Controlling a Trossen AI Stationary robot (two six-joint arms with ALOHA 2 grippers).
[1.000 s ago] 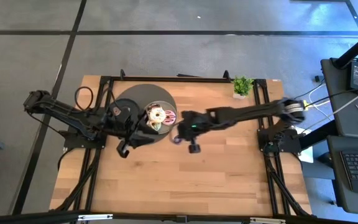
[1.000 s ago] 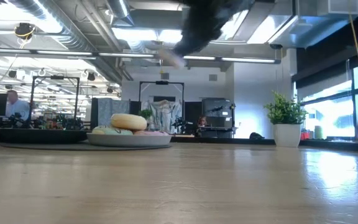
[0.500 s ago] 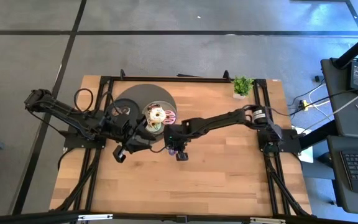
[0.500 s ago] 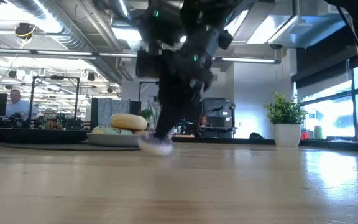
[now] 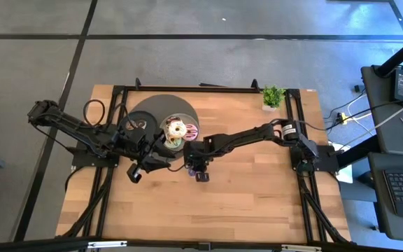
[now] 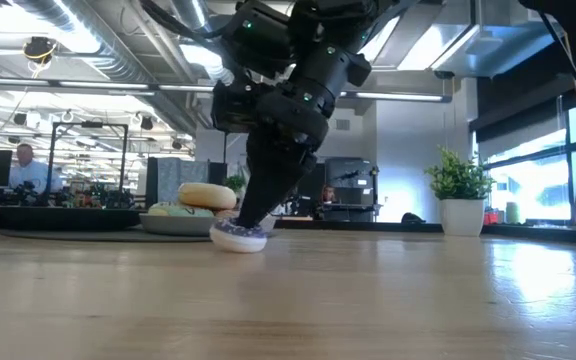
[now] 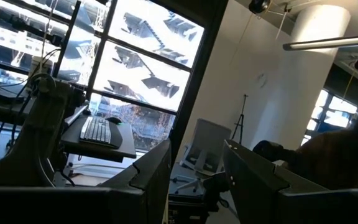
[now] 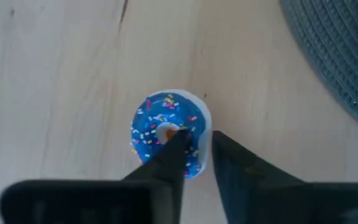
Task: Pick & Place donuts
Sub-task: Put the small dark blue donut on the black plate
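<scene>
Wooden table point(image 5: 257, 182); right tool point(image 8: 194, 152) steeply down, loosely astride blue donut point(image 8: 163, 127).

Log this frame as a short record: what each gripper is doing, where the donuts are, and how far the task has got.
right gripper: down at the table, fingers astride the rim of a blue sprinkled donut, one in its hole
blue donut position: on the wooden table, beside the grey plate
left gripper: open, waiting near the plate
plate contents: several donuts, cream one on top
dark disc: under the plate
task stage: blue donut not on the plate
</scene>
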